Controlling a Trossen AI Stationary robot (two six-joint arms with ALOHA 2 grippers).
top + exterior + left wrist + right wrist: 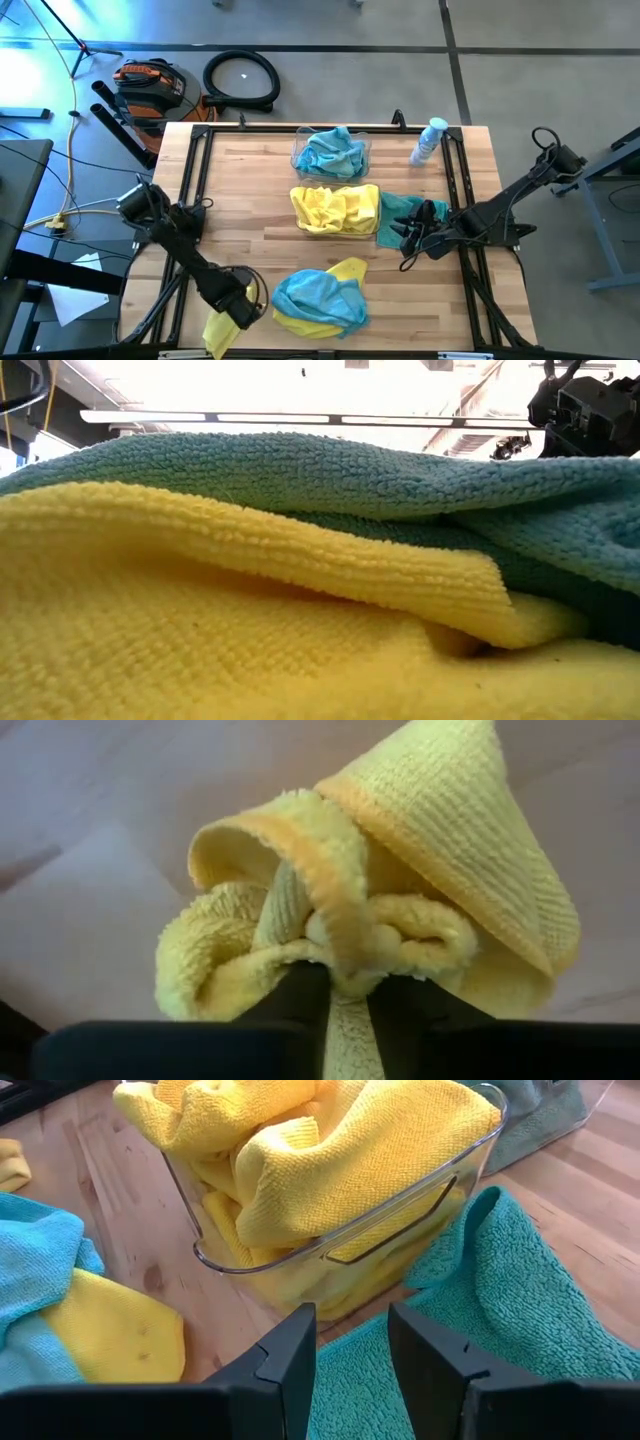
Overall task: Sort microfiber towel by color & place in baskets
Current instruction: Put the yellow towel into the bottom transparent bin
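Presently, we record the following.

Left tool (pixel 236 310): we find it at the near left corner of the surface (pixel 250 180), fingers (pixel 290 1005) pinched on a bunched yellow towel (pixel 400 910); in the high view that towel hangs at the surface's front edge, just beside the tool.

Right tool (pixel 350 1355): we see it low over the right side of the surface, jaws apart with a clear gap between them, nothing gripped. Its fingertips sit above a loose teal towel (pixel 520 1290).

Loose teal towel: lies flat on the surface, touching the right end of the yellow-filled basket (pixel 330 1245).

Yellow-filled basket: clear bin at the surface's centre, heaped with yellow cloths (pixel 335 208) that rise above its rim.

Teal-filled basket (pixel 296 157): clear bin toward the far edge, directly behind the yellow one, holding crumpled teal cloths (pixel 332 152).

Unsorted pile: a teal cloth (pixel 315 296) lies over a yellow cloth (pixel 350 270) near the front edge, between the two tools. The low view is filled by this pile, teal on top of yellow.

Other items: a small clear bottle with a blue cap (pixel 428 142) lies on the far right of the surface, near the teal-filled basket but apart from it. We note a coiled black hose (pixel 241 79) on the floor beyond the surface.
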